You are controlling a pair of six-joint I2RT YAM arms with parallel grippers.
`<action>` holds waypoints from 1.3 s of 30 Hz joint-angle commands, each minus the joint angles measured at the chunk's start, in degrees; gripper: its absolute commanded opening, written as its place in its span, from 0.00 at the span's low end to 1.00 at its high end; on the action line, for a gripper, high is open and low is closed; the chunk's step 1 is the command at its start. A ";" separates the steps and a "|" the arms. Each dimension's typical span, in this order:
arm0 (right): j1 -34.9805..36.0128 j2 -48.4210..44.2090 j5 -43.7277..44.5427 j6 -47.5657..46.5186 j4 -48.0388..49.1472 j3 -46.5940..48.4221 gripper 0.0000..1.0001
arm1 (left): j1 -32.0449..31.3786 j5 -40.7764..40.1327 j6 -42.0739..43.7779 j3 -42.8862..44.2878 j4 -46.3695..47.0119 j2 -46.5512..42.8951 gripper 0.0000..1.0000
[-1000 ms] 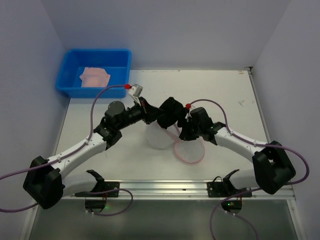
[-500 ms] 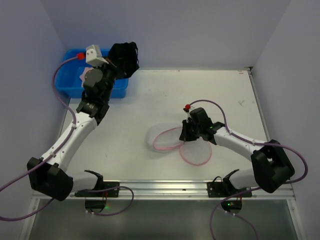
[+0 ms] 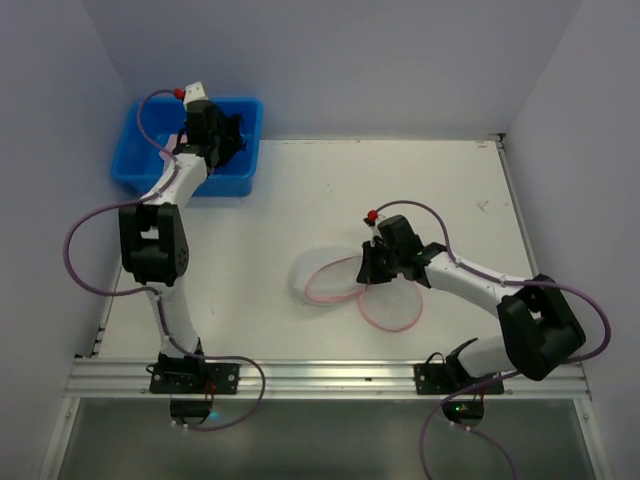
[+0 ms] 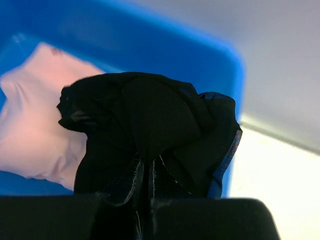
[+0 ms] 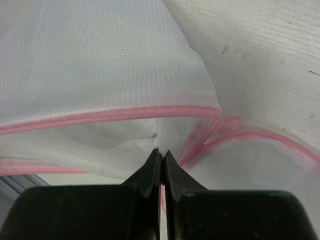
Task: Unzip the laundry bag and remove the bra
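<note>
over the blue tub (image 3: 135, 183) at the far left corner of the surface (image 3: 450, 180), left hand (image 4: 145, 167) clamped on the black bra (image 4: 150, 120), best lowered inside the walls before letting go, while right hand (image 5: 162, 159) pinches the unzipped laundry bag (image 3: 322, 275) midway between the side edges.

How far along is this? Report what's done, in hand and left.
Done: the round white mesh laundry bag with its pink zipper rim lies unzipped on the table, pinched by the right hand. In hand: the left hand holds the crumpled black bra over the blue plastic tub. Left: probably letting it go.
</note>
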 commanded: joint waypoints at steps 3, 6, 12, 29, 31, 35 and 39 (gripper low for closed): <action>-0.14 0.35 -1.68 -0.89 -0.70 2.65 0.00 | 2.12 5.55 0.92 6.09 -5.55 10.33 0.00; -0.14 1.31 -1.24 -1.59 -1.39 3.70 0.00 | 2.73 7.84 0.57 8.89 -6.51 12.88 0.26; -0.14 2.89 -0.01 -2.47 -2.10 6.34 0.00 | 2.74 8.02 -0.92 9.96 -11.42 6.22 0.80; 0.12 14.33 1.92 -9.24 -10.54 24.53 0.26 | -16.42 16.28 -9.88 -43.98 -6.86 -41.94 0.76; 0.12 12.92 2.18 -8.45 -11.33 25.32 0.35 | -17.65 16.28 -11.64 -49.77 -6.08 -43.80 0.74; 0.03 8.27 6.66 -3.20 -12.38 24.54 0.70 | -19.50 18.12 -14.19 -56.47 -1.77 -45.22 0.72; -0.67 2.73 14.29 2.00 -14.31 20.33 0.85 | -20.73 19.27 -14.55 -58.15 1.56 -41.79 0.71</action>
